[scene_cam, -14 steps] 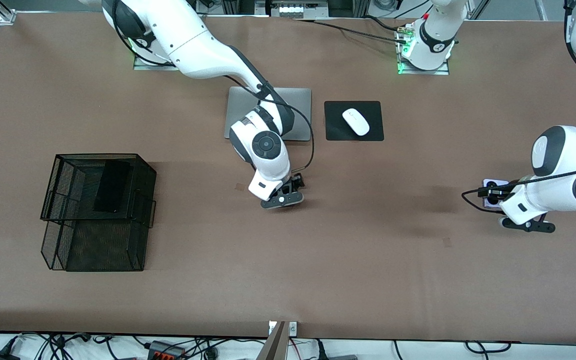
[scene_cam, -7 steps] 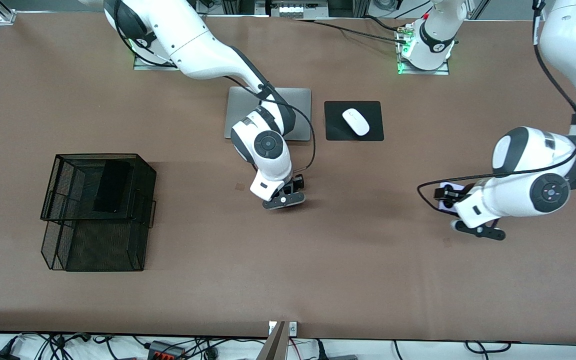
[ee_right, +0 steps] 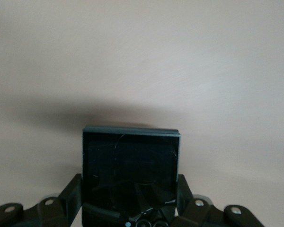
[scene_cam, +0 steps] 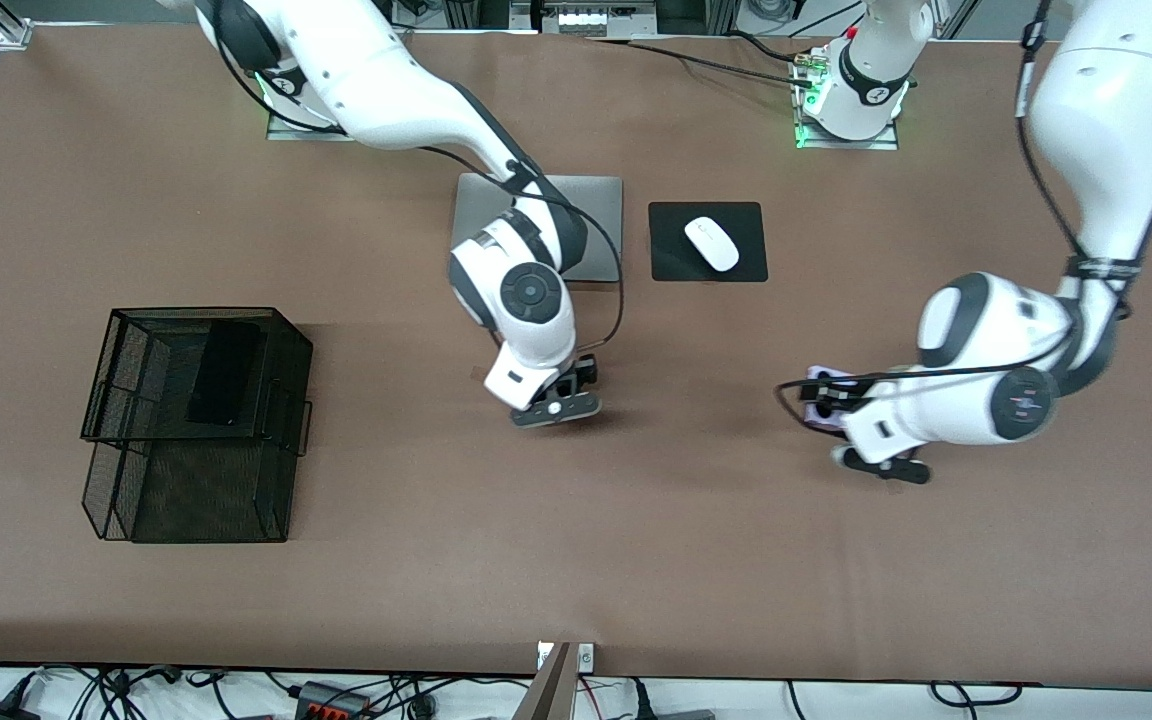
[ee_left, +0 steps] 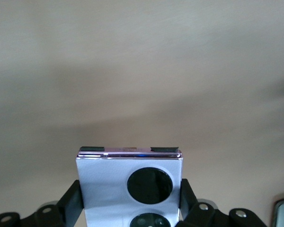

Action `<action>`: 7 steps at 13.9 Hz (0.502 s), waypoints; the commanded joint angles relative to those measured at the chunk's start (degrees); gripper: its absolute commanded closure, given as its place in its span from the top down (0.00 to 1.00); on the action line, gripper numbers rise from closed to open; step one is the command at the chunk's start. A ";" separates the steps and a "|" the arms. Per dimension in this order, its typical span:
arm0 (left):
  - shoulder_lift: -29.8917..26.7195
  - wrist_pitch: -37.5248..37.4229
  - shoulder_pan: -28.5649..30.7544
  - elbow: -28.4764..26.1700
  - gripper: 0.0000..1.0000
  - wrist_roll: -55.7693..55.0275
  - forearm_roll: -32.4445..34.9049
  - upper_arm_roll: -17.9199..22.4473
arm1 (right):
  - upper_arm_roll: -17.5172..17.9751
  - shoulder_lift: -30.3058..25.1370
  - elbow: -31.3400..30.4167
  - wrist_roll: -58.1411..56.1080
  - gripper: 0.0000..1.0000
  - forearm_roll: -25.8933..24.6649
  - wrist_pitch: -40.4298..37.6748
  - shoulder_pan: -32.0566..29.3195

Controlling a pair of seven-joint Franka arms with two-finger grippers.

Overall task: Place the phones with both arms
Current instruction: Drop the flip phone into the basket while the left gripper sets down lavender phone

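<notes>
Since a second ago the left arm has swung in from its end of the table toward the middle, carrying its phone, while the right arm has only shifted slightly and turned its wrist a little.

Toward the right arm's end stands the wire basket [scene_cam: 198, 420], a two-tier mesh rack; the slab phone [scene_cam: 224, 372] already lies on its upper tier, so one of three seems placed. Near the table's middle, the right gripper [scene_cam: 558, 398] hangs low over bare table, nearer the camera than the laptop [scene_cam: 596, 215]. Its wrist view shows the jaws closed on the sides of the black flip phone [ee_right: 130, 175], held flat with its face up — a grip that would let it be set down level. Beside the laptop, the mouse [scene_cam: 712, 243] sits on its black pad [scene_cam: 751, 262], untouched.

Farther toward the left arm's end, the left gripper [scene_cam: 841, 408] hovers over open table, jaws clamped on the edges of the lilac phone [ee_left: 129, 187], lenses facing up. Only a pale sliver of it shows from the front camera, tucked under the wrist.

Both arms are loaded and likely heading for the basket — the left has much farther to go.
</notes>
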 commanded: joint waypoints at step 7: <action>9.37 19.87 -17.40 4.90 0.39 -22.85 -0.98 0.51 | 0.94 -13.31 -2.56 -15.05 0.23 -0.26 -23.37 -22.54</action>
